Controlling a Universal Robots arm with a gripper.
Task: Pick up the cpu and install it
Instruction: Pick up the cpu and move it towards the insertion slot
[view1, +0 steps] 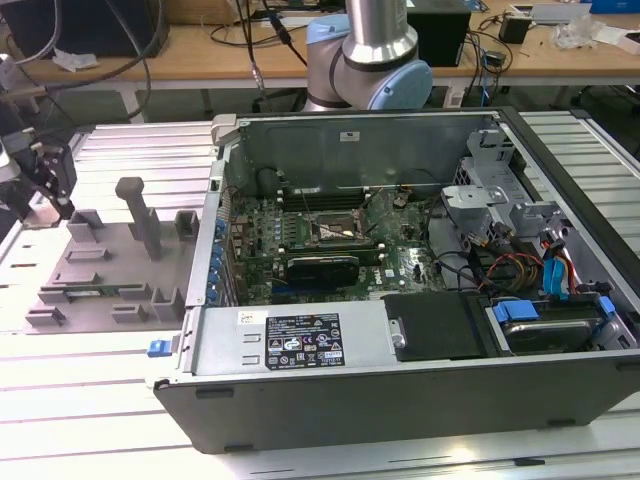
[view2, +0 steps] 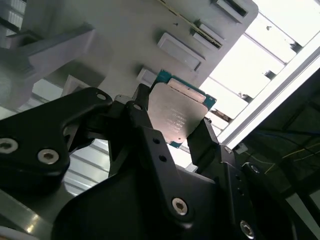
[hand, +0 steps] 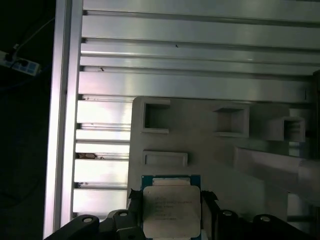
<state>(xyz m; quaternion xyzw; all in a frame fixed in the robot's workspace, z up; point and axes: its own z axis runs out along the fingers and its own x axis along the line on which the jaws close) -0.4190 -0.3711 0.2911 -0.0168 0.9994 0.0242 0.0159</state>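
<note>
Jaws clenched on the cpu (hand: 171, 210) by two opposite edges, lower centre of the first wrist view, metal top facing my camera | cpu over the grey fixture tray (hand: 215, 165); I cannot tell if they touch | exterior view: jaws at far left, well apart from the open computer case (view1: 300, 345) on the slatted desk (view1: 80, 400)

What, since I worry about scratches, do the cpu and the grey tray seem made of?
The cpu: metal top, satin silver-grey with a soft reflection, on a thin green board. The tray: matte grey, moulded pockets, likely plastic.
</note>
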